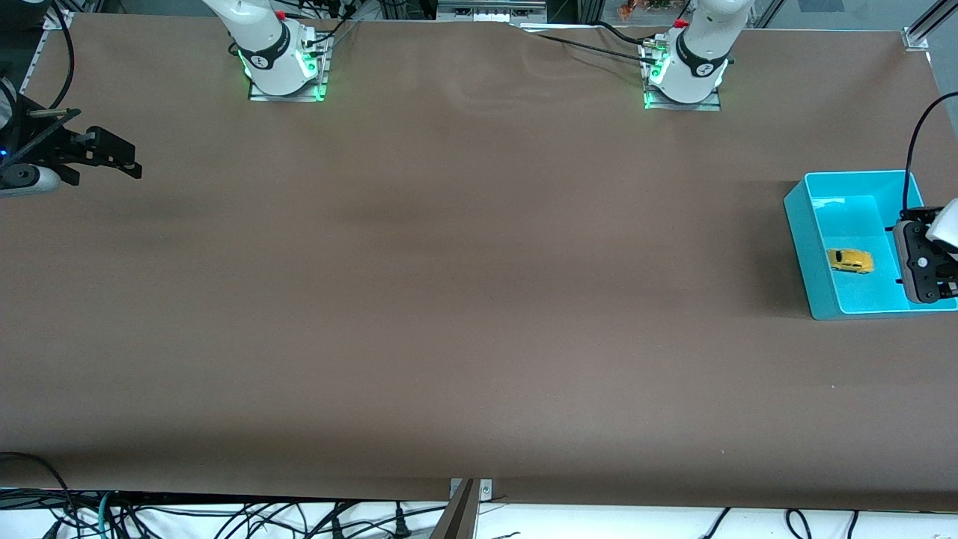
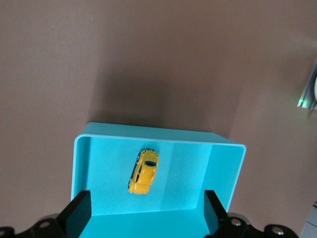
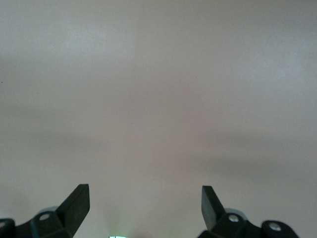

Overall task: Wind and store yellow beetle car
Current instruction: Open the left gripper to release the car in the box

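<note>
The left gripper [image 1: 930, 263] is cut off by the edge of the front view, so only part of its black body is seen there, over the end of the open turquoise plastic bin [image 1: 807, 247] that lies at the left arm's end of the brown paper-covered worktop [image 1: 449, 299]. In the left wrist view only the tips of its two fingers [image 2: 78, 210] are shown; its jaws are spread wide and nothing is held between them. The small bright yellow beetle-shaped toy car [image 1: 850, 260] is seen resting on the floor of the bin, apart from the walls and from the gripper above it. Its wheels are too small to be made out.

The right gripper [image 1: 112, 155] is held above the right arm's end of the worktop, and the arm is partly cut off by the frame edge. In the right wrist view its jaws are shown spread wide and empty over bare brown surface.
</note>
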Tool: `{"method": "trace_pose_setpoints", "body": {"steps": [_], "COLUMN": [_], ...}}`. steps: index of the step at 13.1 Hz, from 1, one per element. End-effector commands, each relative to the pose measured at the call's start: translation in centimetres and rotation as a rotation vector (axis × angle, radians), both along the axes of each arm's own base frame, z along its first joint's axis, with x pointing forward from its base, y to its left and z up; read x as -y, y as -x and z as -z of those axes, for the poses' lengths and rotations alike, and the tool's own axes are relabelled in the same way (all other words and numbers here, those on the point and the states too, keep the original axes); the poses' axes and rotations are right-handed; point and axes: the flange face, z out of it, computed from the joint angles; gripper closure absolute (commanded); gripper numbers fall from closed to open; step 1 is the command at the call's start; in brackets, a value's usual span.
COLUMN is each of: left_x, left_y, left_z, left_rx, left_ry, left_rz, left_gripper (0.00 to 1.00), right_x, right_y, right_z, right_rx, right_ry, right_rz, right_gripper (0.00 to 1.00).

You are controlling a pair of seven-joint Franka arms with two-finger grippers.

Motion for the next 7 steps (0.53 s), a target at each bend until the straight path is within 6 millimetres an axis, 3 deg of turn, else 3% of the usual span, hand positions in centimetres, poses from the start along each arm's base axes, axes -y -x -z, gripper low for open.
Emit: {"method": "trace_pose_setpoints", "body": {"steps": [1,3,5,7], "left_x": [2.7,6.2,12.7,15.8], "left_y": [-1.0,-1.4,-1.0,-0.2], "left_z": [-2.2,-5.0,-8.3,-10.3], "left_rx": [-0.008,0.019,0.071,0.099], "left_ry": [0.01,0.022,-0.047,-0.075], "left_rz": [-0.089,-0.115,-0.189,-0.367], "left_gripper": [0.0,0.0,0.0,0.0], "right_x": [0.1,-0.1,-0.3,-0.3], "right_y": [-0.2,-0.1,-0.2,-0.1], "right_z": [-0.3,-0.5,-0.4,-0.4], "right_rx": [-0.008,-0.005,-0.007,-0.007], "right_ry": [0.018,0.019,0.02,0.02], "right_rz": [0.003,0.002,-0.002,-0.003], "right_gripper": [0.0,0.0,0.0,0.0]}}
